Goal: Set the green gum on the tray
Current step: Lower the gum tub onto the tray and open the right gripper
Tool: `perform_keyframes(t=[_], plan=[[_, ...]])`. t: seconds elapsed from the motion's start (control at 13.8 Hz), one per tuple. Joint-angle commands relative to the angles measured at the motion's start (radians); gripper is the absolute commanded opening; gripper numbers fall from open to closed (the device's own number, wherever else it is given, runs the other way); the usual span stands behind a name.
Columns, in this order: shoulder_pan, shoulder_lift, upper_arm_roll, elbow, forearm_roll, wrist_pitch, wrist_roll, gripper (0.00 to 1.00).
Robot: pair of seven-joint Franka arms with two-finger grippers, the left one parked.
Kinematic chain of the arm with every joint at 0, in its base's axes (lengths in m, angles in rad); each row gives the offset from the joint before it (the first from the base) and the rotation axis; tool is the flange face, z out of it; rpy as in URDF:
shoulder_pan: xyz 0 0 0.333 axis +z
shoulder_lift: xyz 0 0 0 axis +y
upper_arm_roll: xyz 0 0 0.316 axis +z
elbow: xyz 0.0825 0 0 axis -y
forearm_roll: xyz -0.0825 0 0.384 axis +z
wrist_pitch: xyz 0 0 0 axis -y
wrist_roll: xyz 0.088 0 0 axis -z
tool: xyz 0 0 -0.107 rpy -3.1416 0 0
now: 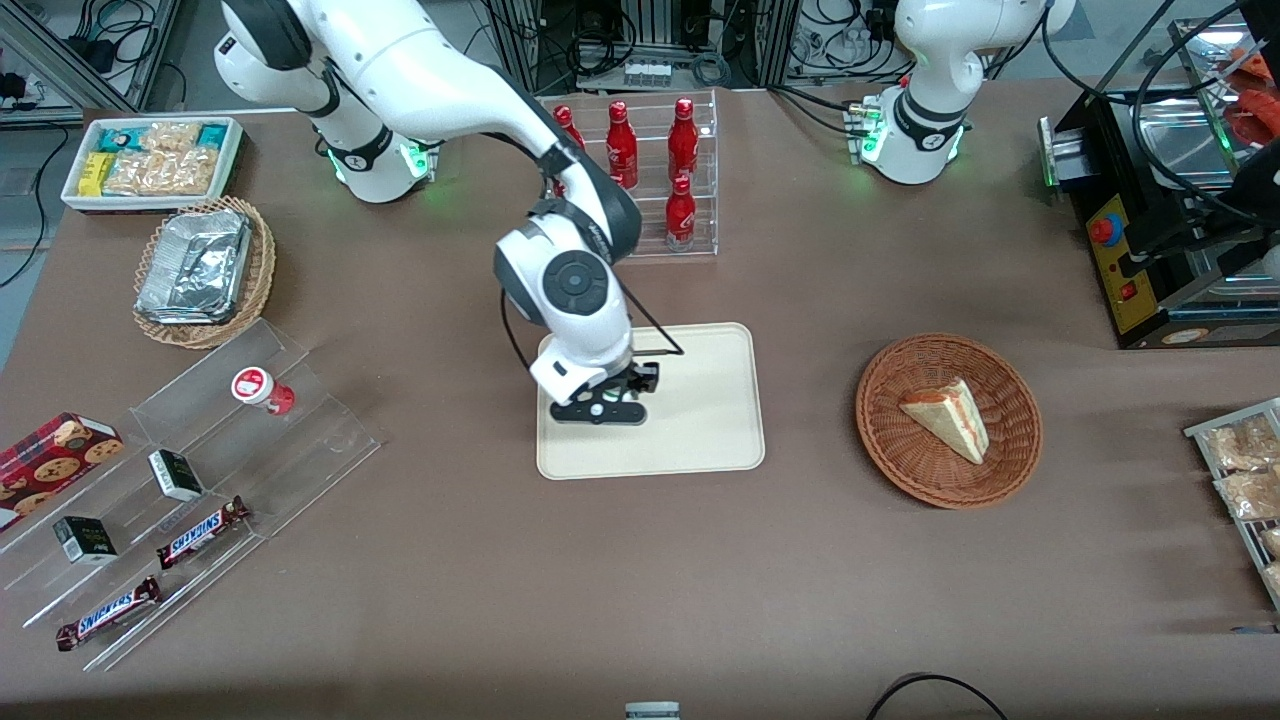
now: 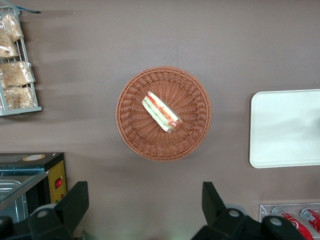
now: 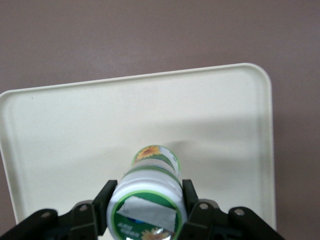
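Right wrist view gives us the clearest look: the gripper [image 3: 147, 207] has its jaws closed on the green gum [image 3: 148, 192], pinching the canister across its round body, and it is over the tray [image 3: 75, 125]. We cannot say whether its base touches the tray floor yet. We judge the canister light and rigid, with smooth plastic sides that could slip or roll if let go while tilted, so a hold across the middle of the body suits it. From the front, the gripper [image 1: 598, 398] sits over the tray [image 1: 700, 420] at its edge toward the working arm's end of the tabletop [image 1: 640, 560]. Nothing else shows on the tray. The round wicker basket [image 1: 1010, 455] holds a wedge of sandwich [image 1: 948, 415], and the red-lidded canister [image 1: 262, 389] rests on the clear stepped rack [image 1: 300, 440].
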Motion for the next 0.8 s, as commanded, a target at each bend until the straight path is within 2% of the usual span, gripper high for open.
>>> perform_keyframes(t=[0.0,0.73], plan=[[0.023,0.054,-0.011,0.046,0.016,0.034,0.032,0.00],[0.040,0.121,-0.011,0.044,0.016,0.070,0.045,0.00]])
